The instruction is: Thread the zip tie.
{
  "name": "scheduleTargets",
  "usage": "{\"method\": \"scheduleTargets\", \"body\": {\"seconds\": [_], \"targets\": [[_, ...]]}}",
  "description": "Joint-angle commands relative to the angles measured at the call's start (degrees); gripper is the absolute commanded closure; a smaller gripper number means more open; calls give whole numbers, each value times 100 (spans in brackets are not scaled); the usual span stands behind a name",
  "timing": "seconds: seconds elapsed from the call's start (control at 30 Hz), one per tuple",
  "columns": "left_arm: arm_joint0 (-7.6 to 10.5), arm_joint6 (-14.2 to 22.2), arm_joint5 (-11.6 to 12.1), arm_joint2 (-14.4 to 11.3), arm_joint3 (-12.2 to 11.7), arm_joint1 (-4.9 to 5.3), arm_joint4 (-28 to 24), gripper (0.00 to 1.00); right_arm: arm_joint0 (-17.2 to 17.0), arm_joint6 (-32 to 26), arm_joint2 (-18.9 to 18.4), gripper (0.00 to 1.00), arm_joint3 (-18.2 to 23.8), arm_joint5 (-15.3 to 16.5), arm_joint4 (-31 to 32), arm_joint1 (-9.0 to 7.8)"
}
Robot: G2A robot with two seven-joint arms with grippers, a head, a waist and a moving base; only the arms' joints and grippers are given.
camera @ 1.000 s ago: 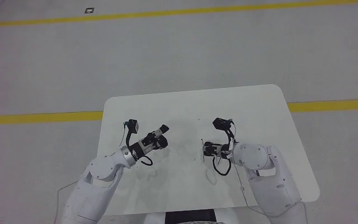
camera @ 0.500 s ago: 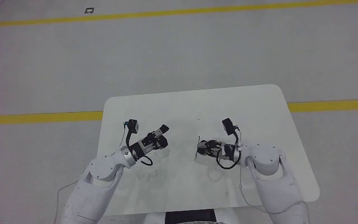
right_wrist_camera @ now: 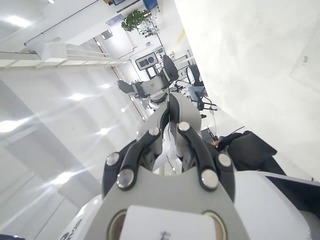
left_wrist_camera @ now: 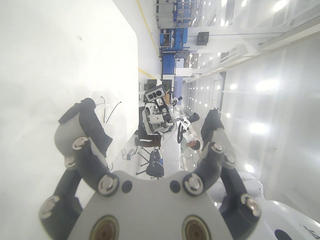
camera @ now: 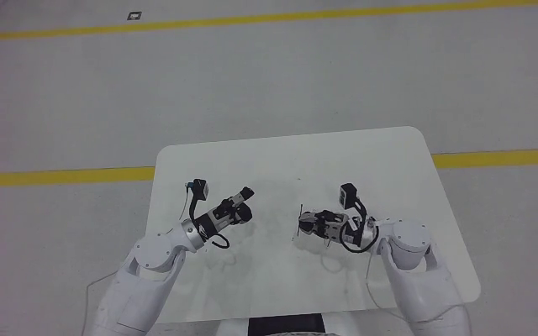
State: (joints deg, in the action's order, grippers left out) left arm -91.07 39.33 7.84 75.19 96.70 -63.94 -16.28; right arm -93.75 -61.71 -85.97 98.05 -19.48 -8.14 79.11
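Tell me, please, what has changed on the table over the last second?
The right arm's wrist turned and its forearm swung outward, toward the right edge of the table. The right claw edged slightly toward the table's middle and stayed shut on the zip tie, which moved with it. The left claw stayed open and still above the table.

Top camera looks straight down at the table (camera: 378,160); wrist cameras, close behind left gripper (left_wrist_camera: 148,109) and right gripper (right_wrist_camera: 170,101), face each other.
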Motion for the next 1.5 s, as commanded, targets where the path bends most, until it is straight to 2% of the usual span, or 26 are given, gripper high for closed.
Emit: {"method": "scheduleTargets", "body": {"seconds": [0.0,0.23,0.33,0.53,0.63,0.77,1.07,1.23,1.47], "targets": [[0,0,0,0,0,0,0,0,2,0,0,100,-2,0,7,1],[0,0,0,0,0,0,0,0,2,0,0,100,-2,0,7,1],[0,0,0,0,0,0,0,0,1,148,120,100,15,75,88,-13],[0,0,0,0,0,0,0,0,129,342,268,100,17,0,-116,-56],[0,0,0,0,0,0,0,0,267,352,294,100,-219,0,-480,-79],[0,0,0,0,0,0,0,0,545,320,384,100,-743,0,-1117,-125],[0,0,0,0,0,0,0,0,1003,528,757,100,-1414,0,-2165,-373],[0,0,0,0,0,0,0,0,1121,758,991,100,-1447,0,-2600,-561],[0,0,0,0,0,0,0,0,1175,1076,1270,100,-1255,0,-3105,-856]]}}
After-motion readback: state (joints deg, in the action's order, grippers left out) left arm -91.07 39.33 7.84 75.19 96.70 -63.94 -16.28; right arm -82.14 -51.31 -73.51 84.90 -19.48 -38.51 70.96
